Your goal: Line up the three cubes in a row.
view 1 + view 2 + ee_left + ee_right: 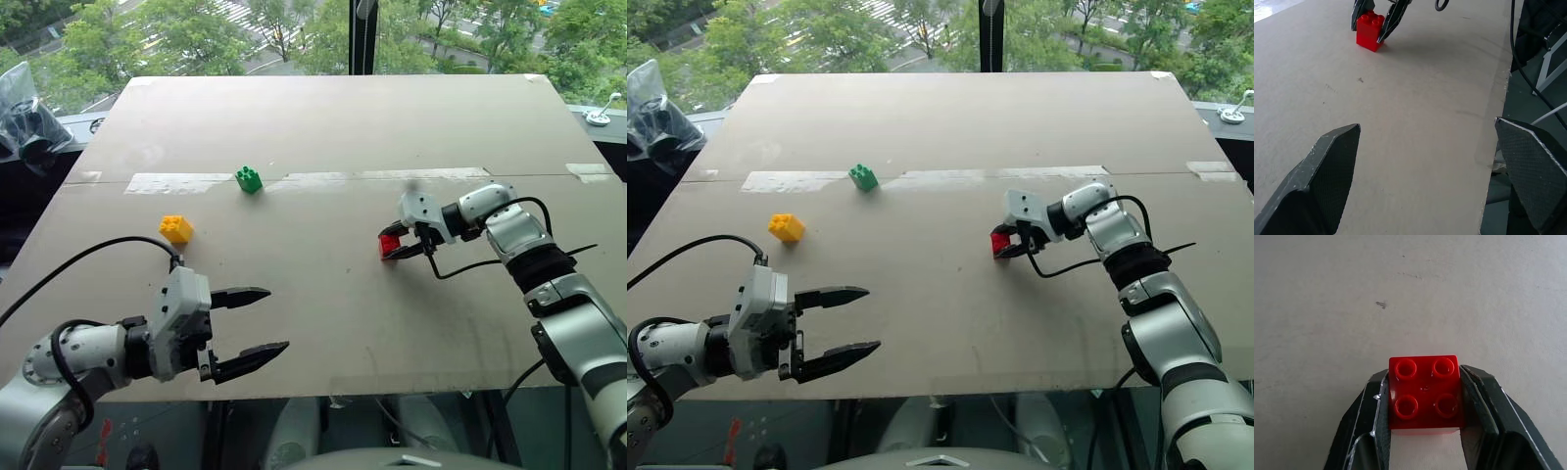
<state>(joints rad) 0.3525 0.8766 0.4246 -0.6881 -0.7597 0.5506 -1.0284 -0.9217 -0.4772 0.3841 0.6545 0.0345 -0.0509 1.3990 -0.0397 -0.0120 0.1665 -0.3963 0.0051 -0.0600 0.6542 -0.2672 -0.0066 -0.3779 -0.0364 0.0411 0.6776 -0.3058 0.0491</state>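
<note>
Right gripper (396, 248) is clamped on the small red plastic brick (1423, 392), four round studs on its glossy top, standing on the matte grey-brown board of the desk (323, 313) at the right; the left gripper (257, 327), with its black textured wedge-shaped fingers spread wide and empty, hovers near the desk's near edge. No row exists yet, I judge: the studded green plastic brick (249, 179) sits by a strip of pale tape (176, 182), the yellow studded plastic brick (176, 229) lies nearer and left of it, and the red one is well apart from both.
</note>
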